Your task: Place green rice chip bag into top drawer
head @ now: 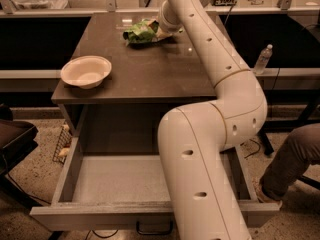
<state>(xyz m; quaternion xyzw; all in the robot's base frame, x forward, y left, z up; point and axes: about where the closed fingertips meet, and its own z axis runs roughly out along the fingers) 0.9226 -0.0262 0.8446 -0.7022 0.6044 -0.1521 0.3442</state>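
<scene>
We are finding the gripper (pixel 161 33) against the green rice chip bag (pixel 141 32) at the far side of the bench (pixel 150 74); whether it is gripping, we cannot tell. We are advising a secure pinch before lifting toward the open top drawer (pixel 120 181).

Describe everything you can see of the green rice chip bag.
The green rice chip bag is a crinkly, puffy green packet with lighter green and white printing. It lies crumpled on the far part of the brown tabletop, well behind the white bowl and outside the open top drawer. The gripper is at the bag's end on the picture's right, touching it or very near; whether it grips the bag cannot be seen.
</scene>
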